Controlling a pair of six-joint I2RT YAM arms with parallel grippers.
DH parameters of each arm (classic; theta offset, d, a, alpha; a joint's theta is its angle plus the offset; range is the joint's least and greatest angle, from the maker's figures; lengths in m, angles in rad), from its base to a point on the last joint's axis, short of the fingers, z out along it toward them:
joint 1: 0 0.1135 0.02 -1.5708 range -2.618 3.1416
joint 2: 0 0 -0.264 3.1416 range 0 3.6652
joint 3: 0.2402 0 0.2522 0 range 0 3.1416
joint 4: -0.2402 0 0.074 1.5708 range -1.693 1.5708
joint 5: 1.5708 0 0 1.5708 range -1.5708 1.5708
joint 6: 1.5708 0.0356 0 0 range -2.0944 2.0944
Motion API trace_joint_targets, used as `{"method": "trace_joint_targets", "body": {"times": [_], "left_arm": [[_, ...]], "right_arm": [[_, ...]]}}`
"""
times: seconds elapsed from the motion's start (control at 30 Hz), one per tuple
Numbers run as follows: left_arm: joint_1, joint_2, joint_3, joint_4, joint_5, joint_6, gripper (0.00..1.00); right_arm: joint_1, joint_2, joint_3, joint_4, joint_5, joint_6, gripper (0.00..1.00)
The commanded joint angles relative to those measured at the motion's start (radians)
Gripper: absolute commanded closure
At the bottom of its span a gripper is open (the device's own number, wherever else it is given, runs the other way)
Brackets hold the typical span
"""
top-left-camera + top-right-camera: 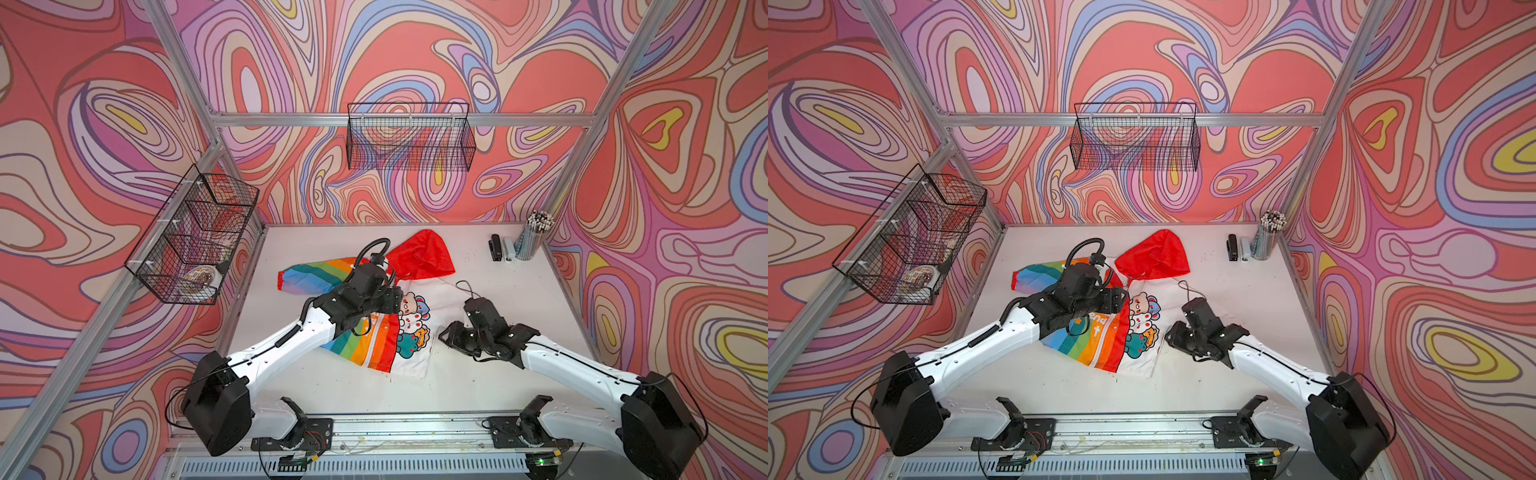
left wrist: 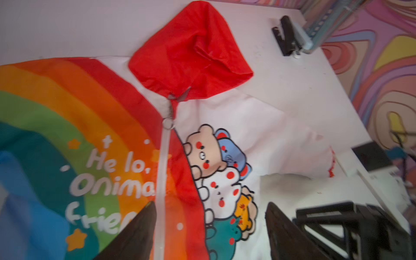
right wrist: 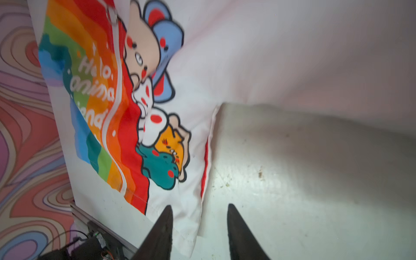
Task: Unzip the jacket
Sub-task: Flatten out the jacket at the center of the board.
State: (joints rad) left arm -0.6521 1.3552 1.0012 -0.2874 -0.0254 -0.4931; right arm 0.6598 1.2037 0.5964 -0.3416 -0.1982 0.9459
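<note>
On the white table (image 1: 519, 291), near its middle, the jacket (image 1: 386, 336) lies flat and face up. Its white zipper (image 2: 162, 171) is closed almost to the collar, the ring pull (image 2: 168, 123) resting just under the red hood (image 2: 191, 49). Unzipping has not begun, I judge; this is the approach. Next I would need to nip that small ring and draw it straight along the zipper line toward the hem, while my other gripper pins the cloth. The jacket's long axis runs far to near: hood toward the back wall, hem toward my base, rainbow sleeve (image 1: 307, 276) thrown out to my left. My left gripper (image 2: 211, 203) hovers over the chest, jaws spread wide, holding nothing. My right gripper (image 3: 199, 206) sits low by the white hem corner (image 3: 186, 229), jaws parted too, pinching nothing. A stapler (image 1: 495, 247) and pencil cup (image 1: 532, 237) stand in the far right corner, well apart.
</note>
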Motion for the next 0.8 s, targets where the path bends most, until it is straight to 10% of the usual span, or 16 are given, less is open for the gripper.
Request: {"method": "trace_joint_targets", "body": {"times": [0.0,0.27,0.57,0.77], "left_arm": [[0.075,-0.032,-0.053,-0.07,-0.019,-0.024,0.2],[0.189,-0.083,-0.104,-0.096,-0.027,-0.019,0.17],[0.207,-0.061,-0.072,-0.101,-0.033,0.026,0.16],[0.188,0.03,0.011,-0.043,0.049,0.071,0.15]], "right_arm": [[0.121,0.089,0.021,0.048,0.05,0.119,0.53],[0.207,0.277,0.067,0.116,0.034,0.148,0.52],[0.214,0.242,0.046,-0.016,0.13,0.17,0.98],[0.143,0.073,-0.036,-0.183,0.186,0.178,1.0]]}}
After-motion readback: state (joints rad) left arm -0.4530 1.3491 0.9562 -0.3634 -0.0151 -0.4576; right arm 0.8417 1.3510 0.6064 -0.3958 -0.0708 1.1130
